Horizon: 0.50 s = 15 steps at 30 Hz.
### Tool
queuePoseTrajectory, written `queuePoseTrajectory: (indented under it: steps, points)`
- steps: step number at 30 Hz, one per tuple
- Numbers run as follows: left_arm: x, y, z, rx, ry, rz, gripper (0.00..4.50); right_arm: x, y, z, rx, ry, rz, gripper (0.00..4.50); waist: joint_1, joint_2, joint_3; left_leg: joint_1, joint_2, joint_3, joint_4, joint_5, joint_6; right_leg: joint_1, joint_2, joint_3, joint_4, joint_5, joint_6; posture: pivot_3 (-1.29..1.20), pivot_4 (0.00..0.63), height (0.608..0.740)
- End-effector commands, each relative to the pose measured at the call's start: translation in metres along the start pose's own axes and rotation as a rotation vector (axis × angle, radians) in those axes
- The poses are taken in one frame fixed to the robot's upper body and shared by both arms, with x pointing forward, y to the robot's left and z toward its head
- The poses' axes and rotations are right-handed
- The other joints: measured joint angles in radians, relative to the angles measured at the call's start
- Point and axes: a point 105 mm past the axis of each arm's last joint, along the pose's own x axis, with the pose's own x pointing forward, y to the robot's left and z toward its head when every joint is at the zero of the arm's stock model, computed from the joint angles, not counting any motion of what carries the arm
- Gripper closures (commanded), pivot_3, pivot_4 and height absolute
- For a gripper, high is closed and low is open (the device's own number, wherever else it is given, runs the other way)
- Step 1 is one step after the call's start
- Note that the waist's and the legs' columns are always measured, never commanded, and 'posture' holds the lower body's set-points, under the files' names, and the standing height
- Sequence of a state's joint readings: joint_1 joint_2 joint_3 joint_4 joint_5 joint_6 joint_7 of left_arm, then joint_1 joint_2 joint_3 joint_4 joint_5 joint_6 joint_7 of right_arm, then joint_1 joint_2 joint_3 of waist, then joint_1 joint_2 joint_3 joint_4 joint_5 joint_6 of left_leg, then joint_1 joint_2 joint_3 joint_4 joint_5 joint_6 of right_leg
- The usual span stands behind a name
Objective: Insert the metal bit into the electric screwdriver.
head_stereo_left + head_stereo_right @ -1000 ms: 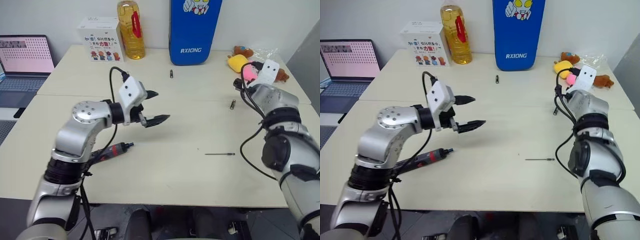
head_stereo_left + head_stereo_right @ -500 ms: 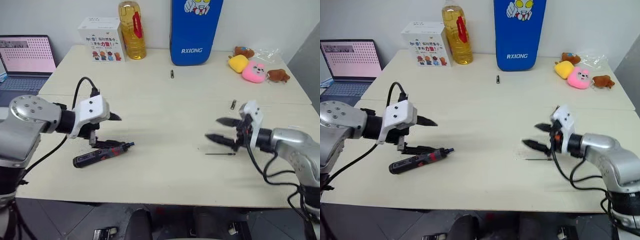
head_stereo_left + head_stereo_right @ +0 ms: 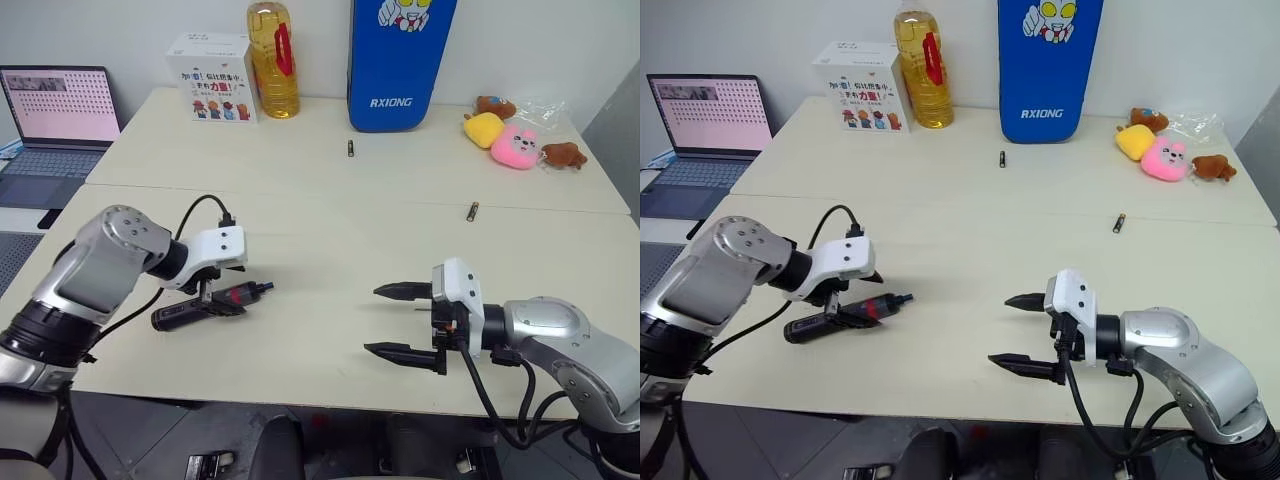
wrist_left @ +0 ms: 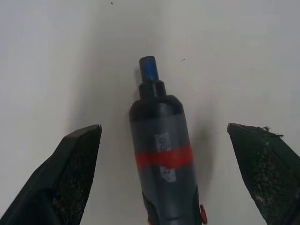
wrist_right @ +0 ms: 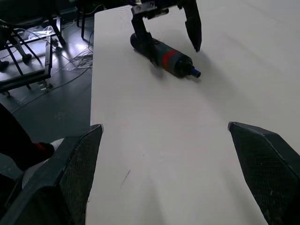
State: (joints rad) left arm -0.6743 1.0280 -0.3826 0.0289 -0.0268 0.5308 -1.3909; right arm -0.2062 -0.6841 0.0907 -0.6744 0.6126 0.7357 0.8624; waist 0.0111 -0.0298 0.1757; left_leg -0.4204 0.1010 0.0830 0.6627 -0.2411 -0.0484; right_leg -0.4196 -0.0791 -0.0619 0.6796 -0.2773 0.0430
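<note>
The electric screwdriver (image 3: 200, 307), black with a red band and a blue-tipped nose, lies on the table near its left front. My left gripper (image 3: 228, 300) points down over it, open, one finger on each side of the body. The left wrist view has the screwdriver (image 4: 161, 154) lying between the spread fingers (image 4: 75, 164) without touching them. Near the table's front edge my right gripper (image 3: 373, 320) points left, open and empty. From the right wrist I look along the table at the screwdriver (image 5: 164, 54) and the left gripper (image 5: 164, 18). The metal bit is hidden.
Along the back stand a laptop (image 3: 60, 110), a white box (image 3: 212, 65), an oil bottle (image 3: 272, 60) and a blue case (image 3: 400, 60). Plush toys (image 3: 510, 125) lie at the back right. Two small batteries (image 3: 351, 148) (image 3: 472, 211) rest on the table.
My left gripper has come down and to the left, tipping over the screwdriver. My right arm has swung in from the far right to the front edge. The camera has shifted too.
</note>
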Motion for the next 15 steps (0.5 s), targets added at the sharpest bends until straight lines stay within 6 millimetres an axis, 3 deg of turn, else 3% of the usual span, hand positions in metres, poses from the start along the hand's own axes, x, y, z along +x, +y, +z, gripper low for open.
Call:
queuePoseTrajectory:
  steps: [1,11,15]
  points:
    - [0.008,0.006,0.005,0.038,0.036,-0.006,0.0,0.001,0.002,0.012,-0.058,-0.052,-0.007,0.01,0.005,0.0,0.0,0.0,0.0,0.0,0.0,0.0,0.0,0.0,0.0,0.0,0.0,0.0,0.0,0.0,0.15,0.74]
    - [0.021,0.008,-0.009,0.068,0.102,-0.048,0.0,0.004,0.013,0.002,-0.063,-0.054,-0.035,0.01,0.01,0.0,-0.001,0.002,0.0,0.0,0.001,0.0,0.0,0.002,0.0,0.0,0.001,0.0,0.0,0.0,0.15,0.74]
    - [0.023,0.008,-0.007,0.047,0.079,-0.064,0.76,0.005,0.013,0.004,-0.066,-0.056,-0.055,0.0,0.011,-0.001,-0.001,0.004,0.0,-0.001,0.001,0.0,0.0,0.004,0.0,0.0,0.0,0.0,0.0,0.0,0.15,0.74]
